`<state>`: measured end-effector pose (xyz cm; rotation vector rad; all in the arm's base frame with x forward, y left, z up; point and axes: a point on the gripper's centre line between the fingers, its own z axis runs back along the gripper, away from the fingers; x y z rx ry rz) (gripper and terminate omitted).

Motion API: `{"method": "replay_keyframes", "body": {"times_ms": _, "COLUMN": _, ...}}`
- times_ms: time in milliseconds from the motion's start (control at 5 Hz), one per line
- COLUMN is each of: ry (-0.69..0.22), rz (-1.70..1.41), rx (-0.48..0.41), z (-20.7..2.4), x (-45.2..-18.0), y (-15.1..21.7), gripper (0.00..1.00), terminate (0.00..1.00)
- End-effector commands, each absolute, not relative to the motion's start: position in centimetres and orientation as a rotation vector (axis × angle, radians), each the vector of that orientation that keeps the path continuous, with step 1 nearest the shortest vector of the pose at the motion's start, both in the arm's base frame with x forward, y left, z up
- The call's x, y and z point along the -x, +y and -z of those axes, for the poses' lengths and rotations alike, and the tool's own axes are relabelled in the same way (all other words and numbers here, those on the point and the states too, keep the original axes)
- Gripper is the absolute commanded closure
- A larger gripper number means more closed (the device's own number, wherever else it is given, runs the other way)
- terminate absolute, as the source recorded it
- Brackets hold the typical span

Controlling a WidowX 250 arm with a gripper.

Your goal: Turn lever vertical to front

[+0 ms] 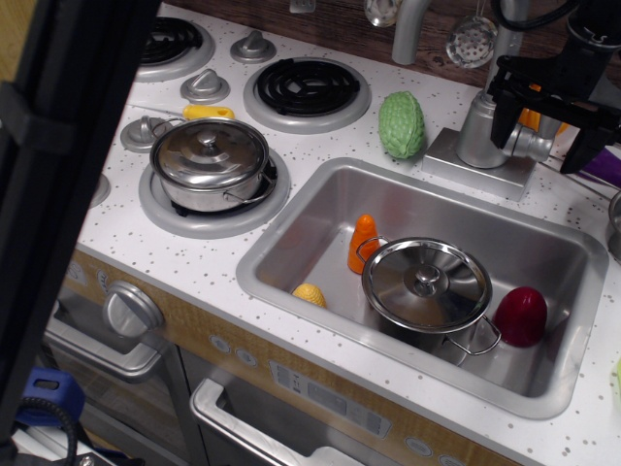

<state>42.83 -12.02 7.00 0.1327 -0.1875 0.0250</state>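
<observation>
The hand straddles the lever, with the tap body close on one side and a purple item on the other. Open surface lies toward the green vegetable. Below, the sink holds a pot.
</observation>
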Motion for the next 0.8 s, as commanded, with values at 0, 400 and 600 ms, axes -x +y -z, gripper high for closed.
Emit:
{"method": "replay_keyframes", "body": {"times_ms": 0, "ry": -0.346, "rz": -0.010, "rx": -0.126, "z": -10.4, "x": -44.7, "y": -12.9, "gripper": 0.00, "terminate": 0.00}}
{"method": "replay_keyframes", "body": {"times_ms": 400, "ry": -0.447, "rz": 0.002, "rx": -0.138, "z": -10.3, "x": -46.7, "y": -12.4, "gripper": 0.00, "terminate": 0.00}}
{"method": "replay_keyframes", "body": {"times_ms": 600, "ry": -0.479, "rz": 0.015, "rx": -0.139, "z": -10.1, "x": -47.8, "y": -11.9, "gripper": 0.00, "terminate": 0.00}}
